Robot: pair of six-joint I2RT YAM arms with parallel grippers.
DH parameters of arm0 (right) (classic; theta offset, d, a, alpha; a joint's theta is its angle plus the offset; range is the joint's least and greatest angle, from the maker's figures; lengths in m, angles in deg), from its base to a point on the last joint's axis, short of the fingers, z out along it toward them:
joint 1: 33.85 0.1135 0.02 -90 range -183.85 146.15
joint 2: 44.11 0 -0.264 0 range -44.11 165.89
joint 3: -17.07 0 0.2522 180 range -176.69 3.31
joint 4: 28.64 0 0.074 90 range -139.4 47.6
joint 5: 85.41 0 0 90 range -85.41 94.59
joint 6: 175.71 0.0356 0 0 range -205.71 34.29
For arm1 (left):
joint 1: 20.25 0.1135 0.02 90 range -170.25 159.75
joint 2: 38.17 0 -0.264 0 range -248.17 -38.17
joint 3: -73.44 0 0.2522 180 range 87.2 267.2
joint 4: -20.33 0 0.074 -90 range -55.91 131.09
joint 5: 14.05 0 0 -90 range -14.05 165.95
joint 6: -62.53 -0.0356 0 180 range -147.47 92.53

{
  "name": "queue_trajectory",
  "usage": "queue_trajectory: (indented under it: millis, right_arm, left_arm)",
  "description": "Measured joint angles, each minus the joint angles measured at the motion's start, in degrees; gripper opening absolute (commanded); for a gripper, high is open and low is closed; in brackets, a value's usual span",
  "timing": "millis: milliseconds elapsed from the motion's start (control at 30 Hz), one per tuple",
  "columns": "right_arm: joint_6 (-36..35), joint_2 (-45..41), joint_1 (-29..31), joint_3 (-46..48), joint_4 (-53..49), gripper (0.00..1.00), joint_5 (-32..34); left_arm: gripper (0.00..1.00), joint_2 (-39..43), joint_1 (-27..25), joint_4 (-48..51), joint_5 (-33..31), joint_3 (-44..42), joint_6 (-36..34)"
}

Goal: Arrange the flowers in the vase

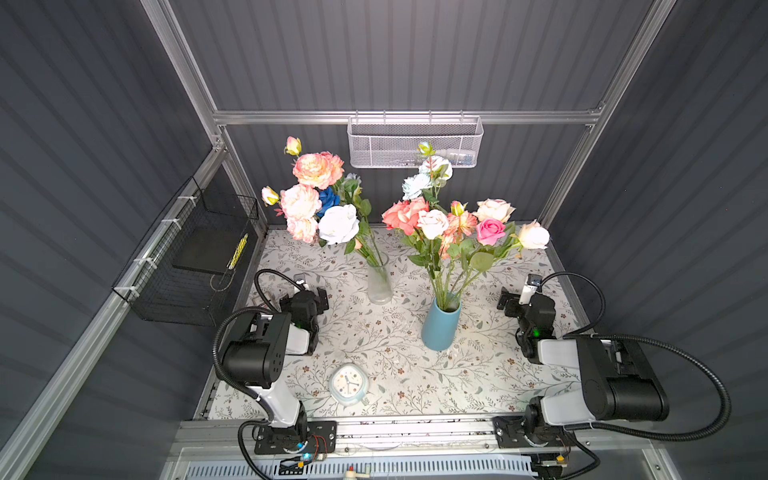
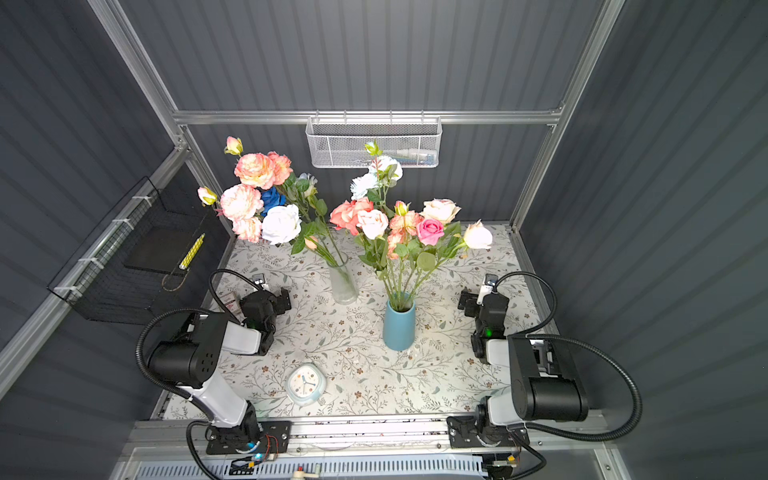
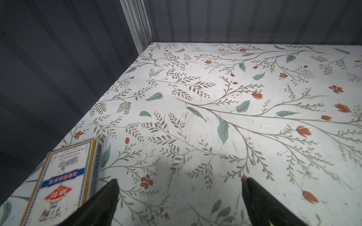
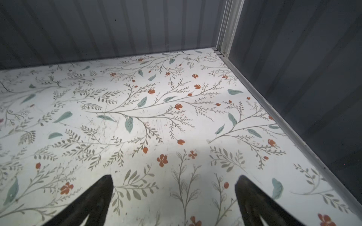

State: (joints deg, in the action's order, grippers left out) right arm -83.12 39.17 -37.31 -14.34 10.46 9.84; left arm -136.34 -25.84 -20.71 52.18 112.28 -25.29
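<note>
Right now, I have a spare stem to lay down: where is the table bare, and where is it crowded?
Widest bare cloth: front right, bordered by the clock, the blue vase and the right arm. Another strip: between the glass vase and the left arm. Tight: between the two vases, with flowers overhanging the back.

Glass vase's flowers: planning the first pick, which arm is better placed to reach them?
Left, probably: the left gripper, open, is nearer the glass vase; the blue vase stands between it and the right gripper.
</note>
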Motion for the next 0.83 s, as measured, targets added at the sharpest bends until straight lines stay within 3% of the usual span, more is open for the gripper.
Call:
queue_trajectory:
  millis: [167,833]
  right_arm:
    - [0.9,-0.1,-0.3,-0.7,1.1,0.99,-2.5]
    - [1.5,-0.1,-0.3,-0.7,1.7,0.99,-2.5]
  left_arm:
    - [1.0,0.0,0.0,0.0,0.0,0.0,0.0]
    - [1.0,0.0,0.0,0.0,0.0,0.0,0.0]
